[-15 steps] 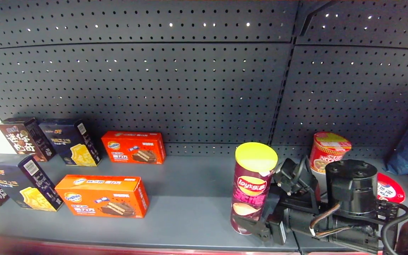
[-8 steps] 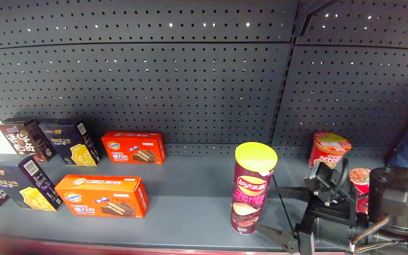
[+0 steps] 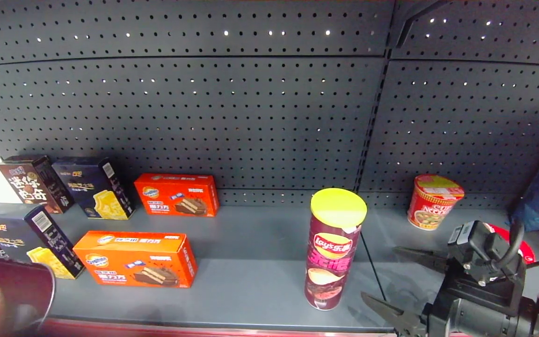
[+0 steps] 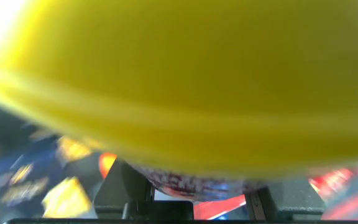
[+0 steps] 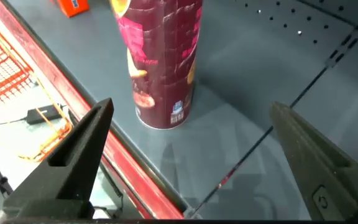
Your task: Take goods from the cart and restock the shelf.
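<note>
So the can (image 3: pixel 335 248) is standing upright on the shelf (image 3: pixel 251 281) with its yellow lid on. The right gripper (image 3: pixel 398 283) sits just right of it, jaws spread wide with nothing in them, not touching it. The left gripper (image 4: pixel 202 196) is pinching a second can (image 4: pixel 185 74), same yellow lid, way off left of the first one by the shelf's front edge. A sealed noodle cup (image 3: pixel 433 201) stands behind and right of the can. Orange boxes (image 3: pixel 136 260) and dark boxes (image 3: pixel 94 187) are to its left. An orange wire cart (image 5: pixel 2 74) sits below it.
</note>
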